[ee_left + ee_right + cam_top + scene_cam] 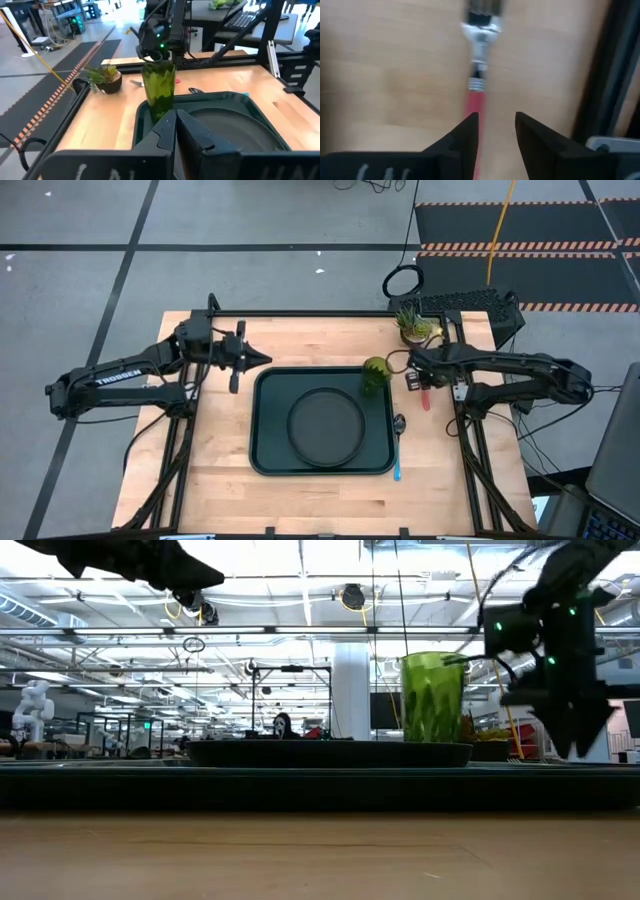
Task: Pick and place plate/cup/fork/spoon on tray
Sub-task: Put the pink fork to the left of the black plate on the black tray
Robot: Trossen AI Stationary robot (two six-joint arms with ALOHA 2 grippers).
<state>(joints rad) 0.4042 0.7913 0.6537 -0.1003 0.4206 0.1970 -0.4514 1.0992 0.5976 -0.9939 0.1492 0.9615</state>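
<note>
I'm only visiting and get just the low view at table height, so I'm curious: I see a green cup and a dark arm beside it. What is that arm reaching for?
Observer: From above, the right tool hangs over the fork, which lies on the table to the right of the tray.
Operator: Has it got hold of the fork?
Observer: No. Its wrist view shows its fingers apart, with the red handle lying on the wood below them.
Operator: And is there a spoon anywhere?
Observer: Yes, the spoon is on the table too, along the tray's right edge.
</note>
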